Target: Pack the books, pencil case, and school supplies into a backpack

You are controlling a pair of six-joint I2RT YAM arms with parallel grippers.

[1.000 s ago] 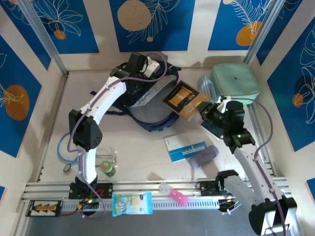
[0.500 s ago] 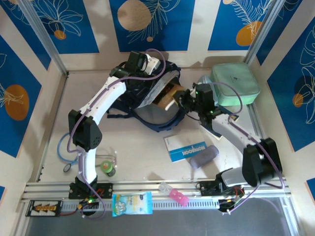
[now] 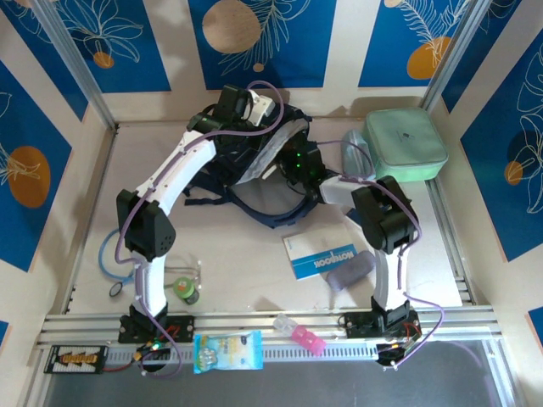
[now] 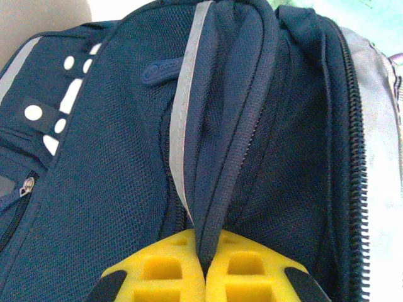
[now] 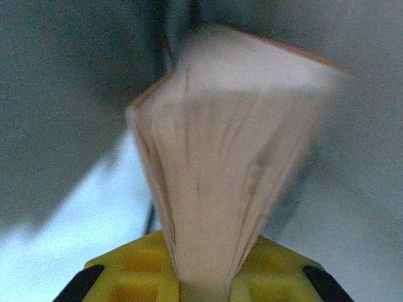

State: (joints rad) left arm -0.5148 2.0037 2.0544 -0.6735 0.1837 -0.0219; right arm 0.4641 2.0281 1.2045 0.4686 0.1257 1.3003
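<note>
The left tool (image 4: 205, 267) is pinched fully shut on a fold of navy fabric beside the zip of the backpack (image 4: 107, 163), and the cloth is squeezed between its yellow fingers (image 4: 164, 270). Seen from above, this tool (image 3: 248, 107) holds the far edge of the backpack (image 3: 270, 217).

The right tool (image 5: 204, 280) is closed to a narrow gap on a book (image 5: 220, 170), gripping one edge so that the pale pages fan away from the tool. The picture is blurred: an orange-brown edge shows, but the cover cannot be read. Grey lining surrounds the book. From above, the right arm (image 3: 386, 216) reaches leftward into the backpack's open mouth.

The backpack lies at the far middle of the desk (image 3: 229, 263). Nearer and to the right, the blue-and-white NOTEBOOK (image 3: 321, 257) lies flat on the desk, with a lavender pouch (image 3: 352, 271) just beside its right end. A mint-green case (image 3: 405, 144) sits at the far right.
</note>
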